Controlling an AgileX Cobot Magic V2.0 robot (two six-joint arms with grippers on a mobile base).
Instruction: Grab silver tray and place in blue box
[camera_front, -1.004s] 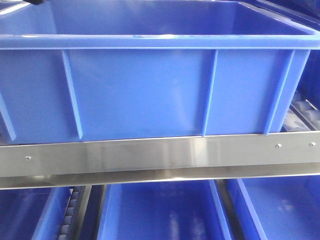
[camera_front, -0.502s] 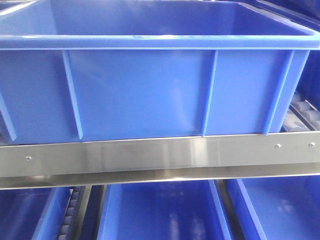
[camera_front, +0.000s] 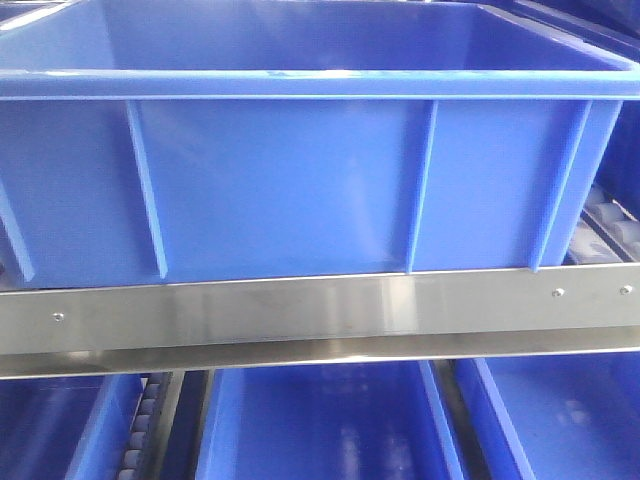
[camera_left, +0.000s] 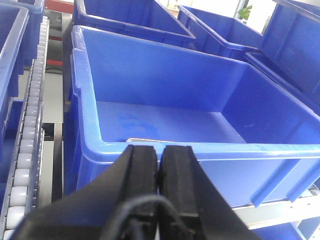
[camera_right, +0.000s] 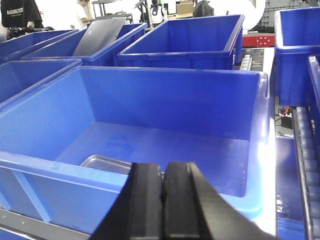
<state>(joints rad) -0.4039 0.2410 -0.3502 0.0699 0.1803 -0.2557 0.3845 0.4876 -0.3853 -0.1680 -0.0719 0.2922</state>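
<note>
You are looking at a roller-conveyor line: white rollers (camera_left: 24, 165) run down the left side in the left wrist view, and a brushed steel rail (camera_front: 320, 310) with small screws crosses the front view just under the near crate. More blue crates (camera_right: 185, 37) stand in rows behind and to both sides, and further ones show below the rail. At the far end of the room, in the right wrist view, you can see people standing (camera_right: 17, 15) in bright light, and a dull grey sheet or tray (camera_right: 100, 35) leaning tilted in one of the far crates.

The blue box (camera_front: 300, 180) fills the front view, its ribbed wall resting right behind the rail. Inside it, the silver tray (camera_right: 107, 164) lies flat on the bottom, close to the near wall; from the right wrist you see only one rounded corner and rim, from the left wrist just a thin bright edge.

The left gripper (camera_left: 160, 172) is drawn back from the near rim, out of the front view, its black fingers pressed together on nothing. The right gripper (camera_right: 162, 192) is likewise drawn back from the near rim, fingers also pressed together and empty.
</note>
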